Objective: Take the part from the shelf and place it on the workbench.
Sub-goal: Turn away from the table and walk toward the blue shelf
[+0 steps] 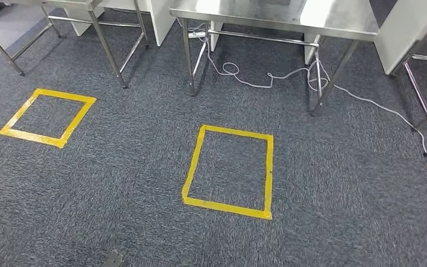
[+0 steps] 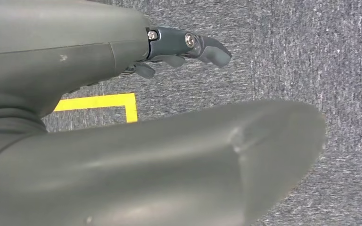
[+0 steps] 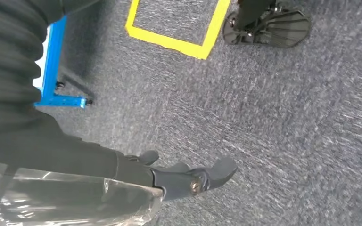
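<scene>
My right hand [image 3: 188, 181] hangs over the carpet, dark fingers reaching out nearly straight. Against its palm lies a dark part wrapped in clear crinkled plastic [image 3: 70, 202], which covers the thumb; it is part of me, and the hand holds nothing. In the left wrist view my left hand [image 2: 184, 47] hangs above the carpet, fingers loosely extended and nothing in it. A steel workbench [image 1: 278, 16] stands ahead at the far side of the floor.
Three yellow tape squares [image 1: 231, 169] [image 1: 47, 117] mark the grey carpet. A white cable [image 1: 267, 80] trails between the bench legs toward the right. More steel tables [image 1: 72, 4] stand far left. A blue frame [image 3: 52, 70] stands near my right hand.
</scene>
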